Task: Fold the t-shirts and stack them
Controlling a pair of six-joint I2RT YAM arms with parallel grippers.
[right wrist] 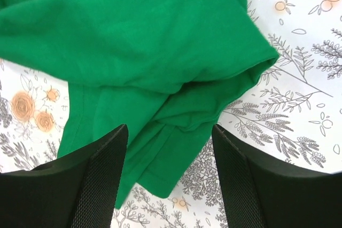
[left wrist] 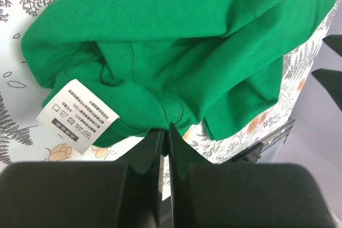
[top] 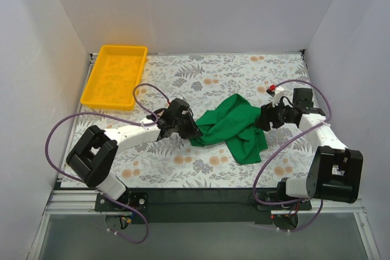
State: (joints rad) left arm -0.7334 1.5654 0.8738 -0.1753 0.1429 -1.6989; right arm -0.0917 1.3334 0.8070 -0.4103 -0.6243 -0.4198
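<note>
Lying crumpled mid-table [top: 213, 71], the soft green shirt [top: 234, 127] shows rumpled folds and a white rectangular label [left wrist: 77, 117]. Left gripper [left wrist: 165, 132] clenched on its hem. Right gripper [right wrist: 170, 127] released, black jaws spread over a fold.

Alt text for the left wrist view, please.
The left claw is closed on the near edge of a crumpled green t-shirt, whose white care label faces up at left. A floral table cover shows around it.
</note>
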